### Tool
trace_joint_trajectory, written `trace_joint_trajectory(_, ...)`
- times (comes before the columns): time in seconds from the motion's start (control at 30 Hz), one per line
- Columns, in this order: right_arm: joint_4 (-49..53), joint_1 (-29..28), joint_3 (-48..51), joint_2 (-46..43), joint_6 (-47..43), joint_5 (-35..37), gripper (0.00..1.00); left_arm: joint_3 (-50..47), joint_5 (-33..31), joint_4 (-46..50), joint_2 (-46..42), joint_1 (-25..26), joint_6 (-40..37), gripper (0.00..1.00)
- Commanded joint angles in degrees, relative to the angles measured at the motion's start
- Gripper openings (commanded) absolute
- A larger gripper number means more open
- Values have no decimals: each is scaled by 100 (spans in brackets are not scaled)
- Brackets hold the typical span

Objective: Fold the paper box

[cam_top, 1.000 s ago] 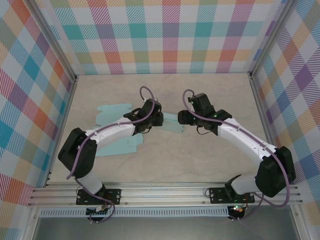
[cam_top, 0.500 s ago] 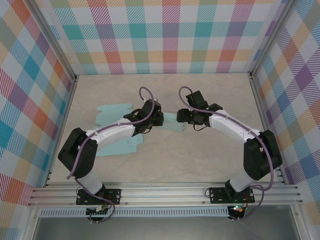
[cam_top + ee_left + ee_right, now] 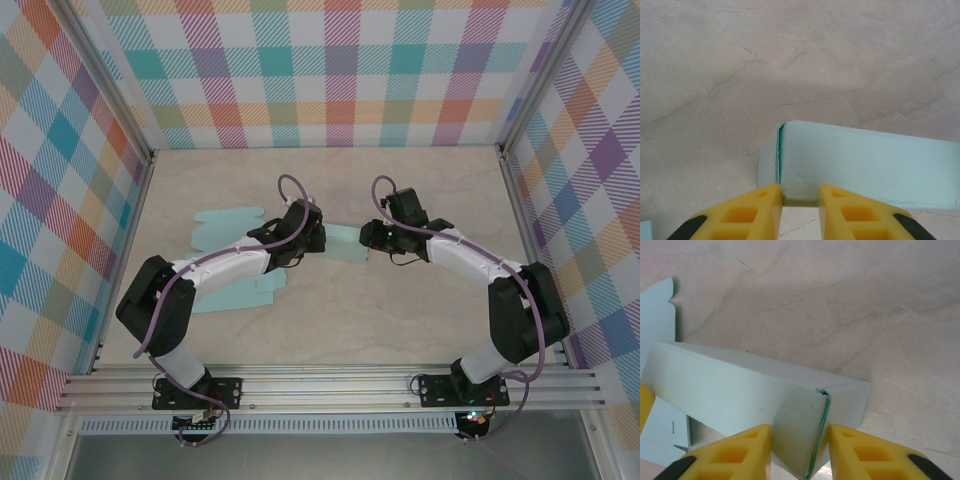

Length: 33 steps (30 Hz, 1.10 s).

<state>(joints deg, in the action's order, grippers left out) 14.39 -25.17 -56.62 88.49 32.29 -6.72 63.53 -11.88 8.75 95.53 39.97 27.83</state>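
I've got the paper box [image 3: 345,244] mid table [image 3: 400,320], btwn both arms, its flat flaps [image 3: 228,222] spread out to the left. L gripper [image 3: 800,192] is narrow, pinching one end wall. R gripper [image 3: 799,434] is narrow too, clamped on the opp. end's folded corner.

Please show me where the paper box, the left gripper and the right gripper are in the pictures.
paper box [image 3: 865,160], left wrist view, on its broad pale green wall.
left gripper [image 3: 800,197], left wrist view, midway between its yellow fingertips.
right gripper [image 3: 799,440], right wrist view, midway between its yellow fingertips.
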Motion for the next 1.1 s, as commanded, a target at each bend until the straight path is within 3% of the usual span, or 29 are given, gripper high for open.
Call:
trace_joint_trajectory(0.0, 460, 130, 357, 116, -30, 150, 28, -279, -100, 629, 284, -46, 112, 25)
trace_joint_trajectory(0.5, 189, 249, 817, 86, 13, 83, 13, -606, -82, 507, 304, -356, 320, 14)
trace_joint_trajectory(0.67, 132, 249, 863, 114, 23, 74, 8, -694, -72, 485, 304, -417, 380, 5)
trace_joint_trajectory(0.97, 56, 248, 926, 140, 46, 57, 4, -735, 40, 421, 199, -419, 380, 3)
trace_joint_trajectory(1.07, 102, 251, 864, 136, 36, 39, 5, -657, 116, 372, 2, -422, 268, 9)
